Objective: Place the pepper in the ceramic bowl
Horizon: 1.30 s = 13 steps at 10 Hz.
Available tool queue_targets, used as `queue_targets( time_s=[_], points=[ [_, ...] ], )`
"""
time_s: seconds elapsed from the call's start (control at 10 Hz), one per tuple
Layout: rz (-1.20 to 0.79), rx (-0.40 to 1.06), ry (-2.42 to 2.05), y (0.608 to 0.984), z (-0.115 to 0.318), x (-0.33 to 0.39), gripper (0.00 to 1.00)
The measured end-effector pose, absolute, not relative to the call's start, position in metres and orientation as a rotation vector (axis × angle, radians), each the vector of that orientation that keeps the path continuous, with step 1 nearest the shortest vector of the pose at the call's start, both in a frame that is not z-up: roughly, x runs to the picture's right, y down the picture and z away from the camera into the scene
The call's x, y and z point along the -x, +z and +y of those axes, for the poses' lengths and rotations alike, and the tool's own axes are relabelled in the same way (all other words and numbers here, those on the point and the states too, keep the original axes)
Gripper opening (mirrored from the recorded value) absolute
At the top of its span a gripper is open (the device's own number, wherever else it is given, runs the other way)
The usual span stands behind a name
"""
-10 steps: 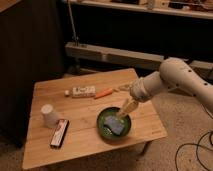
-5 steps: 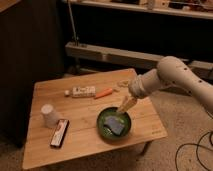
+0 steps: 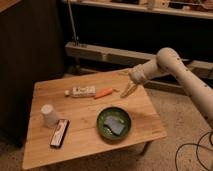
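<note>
pepper (image 3: 103, 93) is a small slim orange thing, carrot-ish, one solid colour as far as i can see. it's lying flat on the tabletop (image 3: 142, 110), in the back half and about mid-width. its long axis runs pretty much left to right in the camera view, with the right end tipped a little toward the back edge. which end is the thin one i honestly can't make out.

its left end sits just beside a white tube (image 3: 80, 92) with a coloured label. the tube lies on nearly the same line, so the two read as one long streak. can't tell if they actually touch.

just off the pepper's right end is the pincer (image 3: 126, 91), tan coloured, slanting down and to the left from the pale arm (image 3: 172, 65) that comes in from the right. it's low over the wood and close by the pepper. whether it's clenched or released i can't tell.

ceramic bowl (image 3: 101, 119) sits nearer the front, apart from the pepper. it's dark green and shallow, with a bluish lump (image 3: 115, 126) inside.

over on the left there's a white cup (image 3: 48, 115), and a flat bar (image 3: 59, 133) with a pale pinkish top and dark edges just in front of it.
</note>
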<state>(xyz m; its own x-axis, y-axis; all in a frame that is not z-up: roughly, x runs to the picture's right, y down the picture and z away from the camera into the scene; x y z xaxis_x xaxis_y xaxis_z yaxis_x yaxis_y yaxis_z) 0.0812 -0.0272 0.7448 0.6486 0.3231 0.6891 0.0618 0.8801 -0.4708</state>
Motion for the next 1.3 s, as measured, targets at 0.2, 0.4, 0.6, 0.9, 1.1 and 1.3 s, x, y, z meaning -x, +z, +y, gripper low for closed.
queue_targets(
  time_s=[0.2, 0.4, 0.6, 0.9, 1.1, 1.3],
  points=[
    [-0.778, 0.469, 0.129, 0.753, -0.026, -0.085, 0.8],
    [-0.647, 0.441, 0.063, 0.786, -0.035, -0.091, 0.8],
    [-0.583, 0.411, 0.001, 0.83, -0.049, -0.104, 0.8],
    [-0.566, 0.395, -0.06, 0.88, -0.064, -0.109, 0.8],
    [-0.608, 0.406, -0.096, 0.897, -0.064, -0.082, 0.8],
    [-0.613, 0.44, -0.134, 0.909, -0.048, -0.059, 0.8]
  ],
)
